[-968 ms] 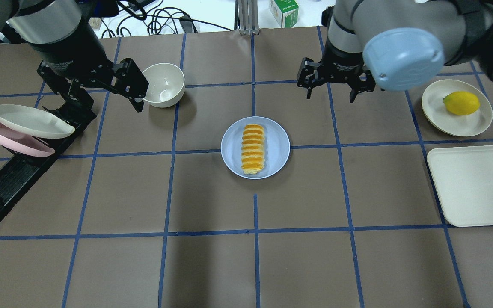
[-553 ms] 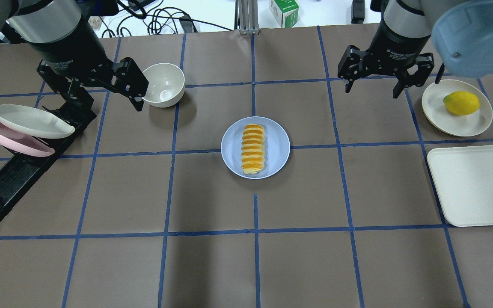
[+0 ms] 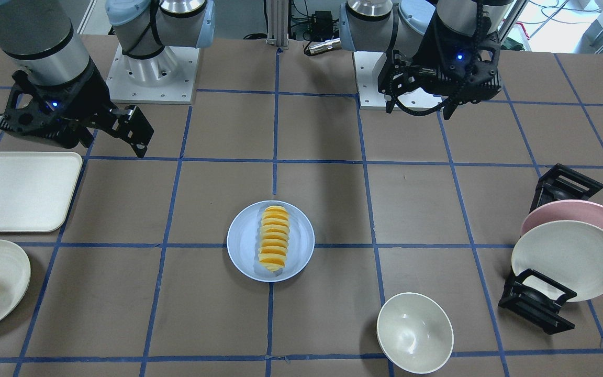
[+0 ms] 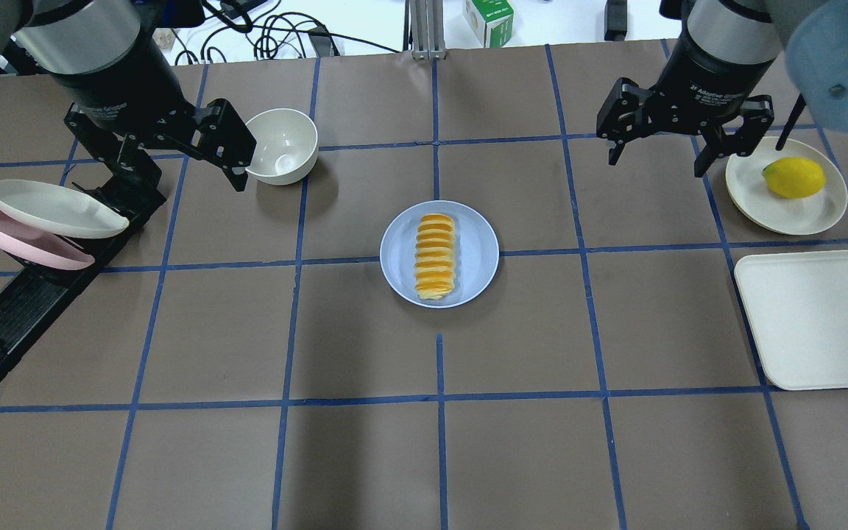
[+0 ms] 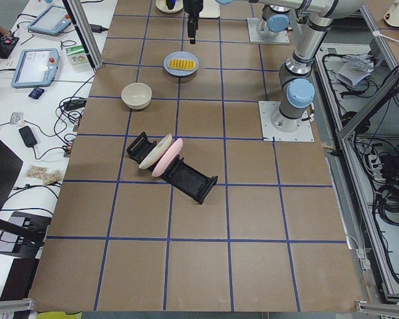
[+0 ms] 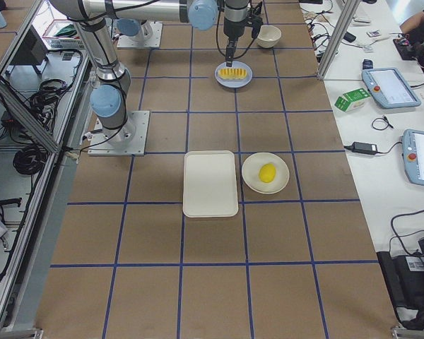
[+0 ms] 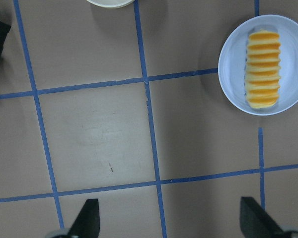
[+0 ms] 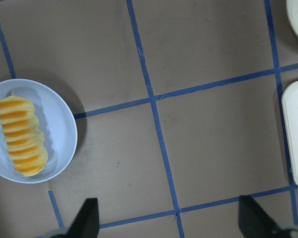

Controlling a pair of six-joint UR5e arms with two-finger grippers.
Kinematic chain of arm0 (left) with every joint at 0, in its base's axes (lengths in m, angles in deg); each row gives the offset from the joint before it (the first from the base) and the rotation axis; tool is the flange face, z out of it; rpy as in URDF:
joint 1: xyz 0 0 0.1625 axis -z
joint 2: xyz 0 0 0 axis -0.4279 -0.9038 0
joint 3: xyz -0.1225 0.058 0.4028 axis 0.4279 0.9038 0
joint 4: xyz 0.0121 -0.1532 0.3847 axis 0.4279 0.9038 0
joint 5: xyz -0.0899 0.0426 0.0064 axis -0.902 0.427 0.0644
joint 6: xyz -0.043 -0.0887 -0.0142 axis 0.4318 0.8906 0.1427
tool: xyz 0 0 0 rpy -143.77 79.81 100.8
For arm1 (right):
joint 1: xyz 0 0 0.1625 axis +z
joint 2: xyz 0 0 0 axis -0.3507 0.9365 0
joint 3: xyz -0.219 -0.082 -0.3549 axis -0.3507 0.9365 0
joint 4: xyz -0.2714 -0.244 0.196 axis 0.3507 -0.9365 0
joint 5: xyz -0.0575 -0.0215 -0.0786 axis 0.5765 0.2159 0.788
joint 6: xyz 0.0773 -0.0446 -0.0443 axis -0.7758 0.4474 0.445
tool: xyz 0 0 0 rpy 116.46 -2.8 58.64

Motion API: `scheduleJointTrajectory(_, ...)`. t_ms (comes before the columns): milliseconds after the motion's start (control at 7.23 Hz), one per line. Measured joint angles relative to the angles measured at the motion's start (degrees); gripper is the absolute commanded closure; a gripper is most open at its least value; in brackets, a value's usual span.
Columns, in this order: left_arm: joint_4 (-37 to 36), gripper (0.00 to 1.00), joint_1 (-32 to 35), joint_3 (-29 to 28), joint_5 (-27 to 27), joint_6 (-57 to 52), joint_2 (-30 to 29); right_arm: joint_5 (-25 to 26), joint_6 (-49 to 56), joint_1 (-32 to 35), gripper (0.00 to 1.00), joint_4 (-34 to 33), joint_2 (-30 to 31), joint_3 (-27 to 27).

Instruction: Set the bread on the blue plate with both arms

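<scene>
Bread: elongated ridged loaf of orange-topped, pale-yellow segments (image 4: pixel 435 256); lies flat on the round, shallow, pale lavender-blue matte plate (image 4: pixel 481 254), lengthwise across its middle, both ends inside the rim.
Why there: judged to be the goal of the task, already met; centred, so no overhang and little chance of rolling off.
Left arm: black two-finger left gripper (image 7: pixel 171 222), fingers spread wide with nothing between them; hangs high above the table, well back from the round cream-white bowl (image 4: pixel 282 145), well apart from the plate.
Right arm: black two-finger right gripper (image 4: pixel 657 163), fingers likewise wide apart and empty; hangs high above the table, well away from the cream plate (image 4: pixel 748 193) that bears the round yellow lemon-like fruit (image 4: pixel 793 177).
Why held so: judged to be standing clear on either side, with nothing left to disturb the loaf.
Look of the loaf: about ten ribs, orange on the crests, pale yellow in the grooves and at the ends; straight, unbroken, nearly spanning the plate.
Handling, as a guess: soft-looking, probably best supported at both ends.
Left to do: apparently nothing on the loaf itself.
</scene>
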Motion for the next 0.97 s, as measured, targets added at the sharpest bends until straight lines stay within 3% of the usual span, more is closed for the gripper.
scheduleJointTrajectory(968, -0.8, 0.0, -0.1, -0.2, 0.0, 0.1, 0.0, -0.2, 0.1, 0.1, 0.0, 0.1, 0.7, -0.3)
